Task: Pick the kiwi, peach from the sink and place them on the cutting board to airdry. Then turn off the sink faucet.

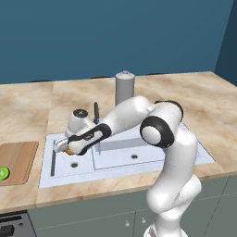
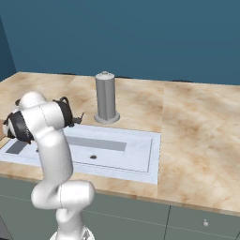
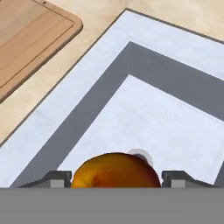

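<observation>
My pincer (image 1: 64, 147) is reaching low over the small compartment of the sink (image 1: 125, 159), and the peach (image 3: 115, 170) sits squarely between my two fingertips (image 3: 57, 178), which stand apart on either side of it; whether they already press on its skin I cannot tell, so I would not call it held yet. I judge the wide stance is there to take the fruit across its full roundness, so it cannot squirt out sideways. A dark drain hole (image 1: 74, 165) lies just near my hand. The kiwi (image 1: 3, 173) already rests on the cutting board (image 1: 18, 159), which lies on the counter to the left of the sink, so the peach goes there too. The sink faucet (image 1: 96, 114) stands upright behind my forearm, and its lever looks like my last job.
</observation>
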Tool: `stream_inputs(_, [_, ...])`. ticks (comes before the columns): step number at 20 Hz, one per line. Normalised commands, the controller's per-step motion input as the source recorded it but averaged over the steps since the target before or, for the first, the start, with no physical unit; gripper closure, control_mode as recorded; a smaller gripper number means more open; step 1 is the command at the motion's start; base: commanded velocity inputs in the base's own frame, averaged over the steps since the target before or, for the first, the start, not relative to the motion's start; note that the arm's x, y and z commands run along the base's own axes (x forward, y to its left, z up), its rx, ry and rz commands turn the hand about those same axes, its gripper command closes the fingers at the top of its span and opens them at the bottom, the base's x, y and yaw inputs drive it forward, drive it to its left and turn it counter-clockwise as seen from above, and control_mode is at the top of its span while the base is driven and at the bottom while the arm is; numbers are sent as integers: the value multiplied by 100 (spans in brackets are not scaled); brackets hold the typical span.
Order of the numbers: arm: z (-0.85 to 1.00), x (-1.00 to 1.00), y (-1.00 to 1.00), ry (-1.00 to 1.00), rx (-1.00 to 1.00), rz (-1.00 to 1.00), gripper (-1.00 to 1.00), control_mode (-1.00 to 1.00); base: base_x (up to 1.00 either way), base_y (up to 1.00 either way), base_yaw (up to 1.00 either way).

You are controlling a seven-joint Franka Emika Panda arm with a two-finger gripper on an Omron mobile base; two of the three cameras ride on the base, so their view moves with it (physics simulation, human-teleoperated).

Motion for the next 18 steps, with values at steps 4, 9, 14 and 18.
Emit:
stream_inputs(4, [94,-22,26,0,18,0,100,-100,0,0,0])
stream_inputs(9, [100,-16,30,0,14,0,100,-100,0,0,0])
stream_inputs(14, [89,-31,33,-1,8,1,100,-100,0,0,0])
stream_inputs(18, [80,-53,24,-5,3,1,100,-100,0,0,0])
